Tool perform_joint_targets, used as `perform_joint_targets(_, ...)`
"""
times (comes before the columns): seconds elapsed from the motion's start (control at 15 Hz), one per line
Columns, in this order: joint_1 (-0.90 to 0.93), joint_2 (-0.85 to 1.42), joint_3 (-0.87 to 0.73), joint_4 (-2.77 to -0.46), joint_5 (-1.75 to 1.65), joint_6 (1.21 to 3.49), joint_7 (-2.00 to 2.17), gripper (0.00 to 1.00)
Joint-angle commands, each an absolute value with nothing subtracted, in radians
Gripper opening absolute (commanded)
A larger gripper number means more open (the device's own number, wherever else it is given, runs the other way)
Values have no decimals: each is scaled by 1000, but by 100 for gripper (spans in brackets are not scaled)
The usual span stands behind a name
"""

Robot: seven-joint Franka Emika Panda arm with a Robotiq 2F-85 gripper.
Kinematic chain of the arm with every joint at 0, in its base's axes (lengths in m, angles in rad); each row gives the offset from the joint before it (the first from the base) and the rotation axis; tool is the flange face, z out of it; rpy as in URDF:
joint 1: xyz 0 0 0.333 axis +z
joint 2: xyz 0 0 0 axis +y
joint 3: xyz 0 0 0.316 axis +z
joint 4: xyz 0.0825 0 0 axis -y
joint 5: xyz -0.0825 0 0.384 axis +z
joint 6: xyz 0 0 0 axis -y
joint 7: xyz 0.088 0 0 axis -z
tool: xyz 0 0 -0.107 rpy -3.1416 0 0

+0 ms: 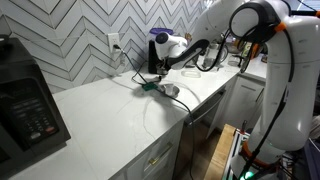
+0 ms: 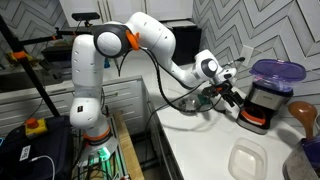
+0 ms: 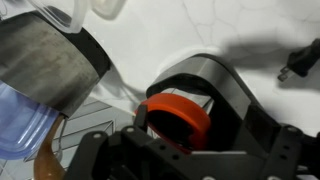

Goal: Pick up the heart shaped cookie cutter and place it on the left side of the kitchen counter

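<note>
In the wrist view the red-orange heart shaped cookie cutter (image 3: 176, 117) lies in the dark base of the coffee maker on the white kitchen counter (image 3: 200, 30). My gripper (image 3: 185, 142) hangs just above it, open, its dark fingers to either side of the cutter and not closed on it. In both exterior views the gripper (image 1: 160, 72) (image 2: 226, 90) is low by the coffee maker at the counter's far end. The gripper hides the cutter in the first of those views.
A small green item (image 1: 147, 87) lies beside the bowl. A coffee maker with a purple lid (image 2: 268, 92) stands close to the gripper. A black microwave (image 1: 28, 105) sits at one end of the counter, a white container (image 2: 247, 158) nearer. A black plug (image 3: 299, 60) lies on the counter.
</note>
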State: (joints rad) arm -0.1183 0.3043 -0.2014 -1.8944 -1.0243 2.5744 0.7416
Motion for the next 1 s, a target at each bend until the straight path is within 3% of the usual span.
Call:
perform_joint_targets(0.0,-148,366,-191,-1845,-945,2654,629,100)
perform_joint_targets(0.6,-141,453,-217,-1758,-827,2692,459,97)
perform_joint_targets(0.67,-143,461,-213,-1753,-805,2690,430,80)
perform_joint_targets(0.8,-146,468,-208,-1751,-759,2686,375,70)
perform_joint_targets(0.93,-137,455,-214,-1766,-729,2688,335,53)
